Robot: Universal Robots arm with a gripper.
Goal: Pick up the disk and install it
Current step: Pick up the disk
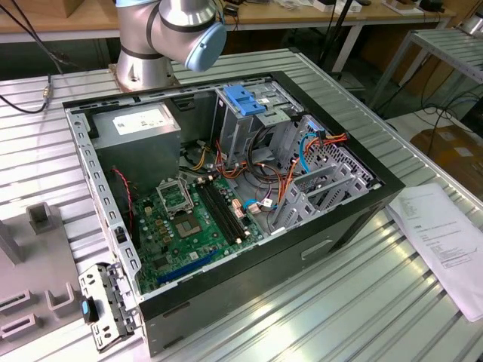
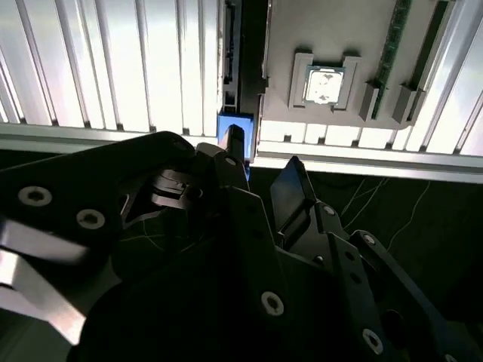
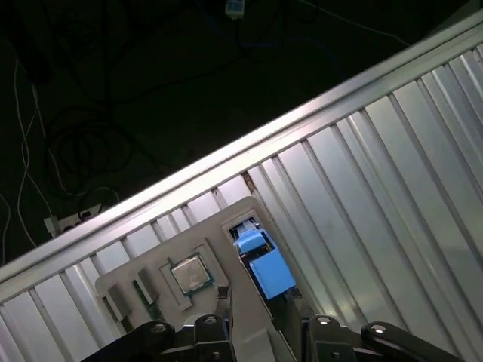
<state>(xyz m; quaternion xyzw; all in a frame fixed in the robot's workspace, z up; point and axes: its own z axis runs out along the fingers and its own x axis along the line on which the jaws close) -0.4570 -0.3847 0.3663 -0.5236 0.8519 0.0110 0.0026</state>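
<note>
The disk stands on edge in a slot of a grey holder (image 3: 155, 260); what shows of it is its light-blue rail (image 3: 264, 268), also seen in the second wrist view (image 2: 229, 122). My gripper (image 3: 256, 302) hovers just above that blue end, dark fingers apart and nothing between them. In the second wrist view one fingertip (image 2: 235, 145) overlaps the blue rail and the other (image 2: 290, 172) sits beside it, the gripper (image 2: 263, 162) open. The open computer case (image 1: 249, 286) lies on the slatted table, with an upright metal drive cage (image 1: 241, 128) inside.
The grey holder also carries a processor chip (image 3: 189, 273) and a memory stick (image 2: 392, 38). The table's edge (image 3: 226, 158) runs close by, with dark floor and cables beyond. Papers (image 1: 445, 241) lie on the exterior view's right. A metal bracket (image 1: 106, 302) lies near the case.
</note>
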